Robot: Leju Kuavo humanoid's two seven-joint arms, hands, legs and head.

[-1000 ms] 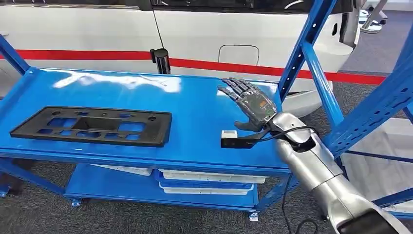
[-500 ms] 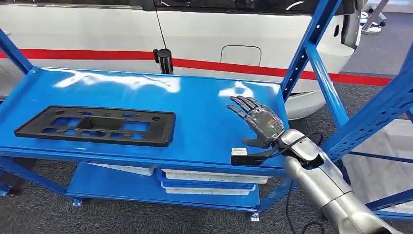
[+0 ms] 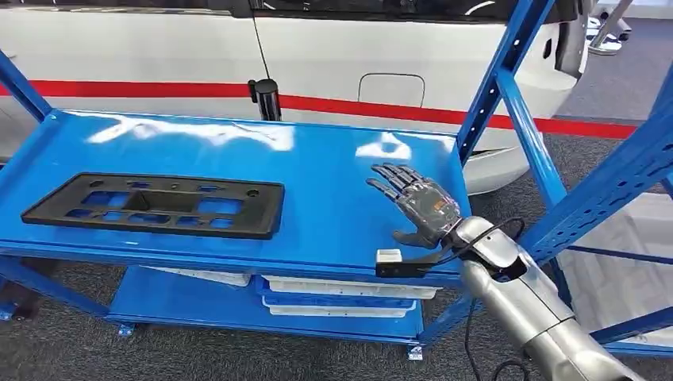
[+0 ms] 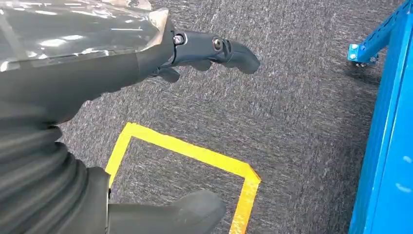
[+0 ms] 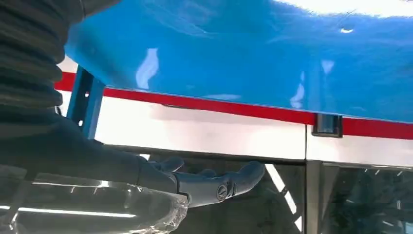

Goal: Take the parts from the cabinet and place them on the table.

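The right hand (image 3: 418, 200) hovers empty, fingers spread, over the blue table (image 3: 333, 198) near its 5 o'clock corner; the left hand (image 4: 160, 63) hangs open above the carpet. The black part (image 3: 155, 205) lies at 9 o'clock, flat: better to withdraw upward, clear of the uprights

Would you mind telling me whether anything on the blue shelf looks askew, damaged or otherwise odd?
Nothing stands out. The black plastic panel lies flat on the blue shelf, roughly square to its front edge, and the right hand hovers open, apart from it.
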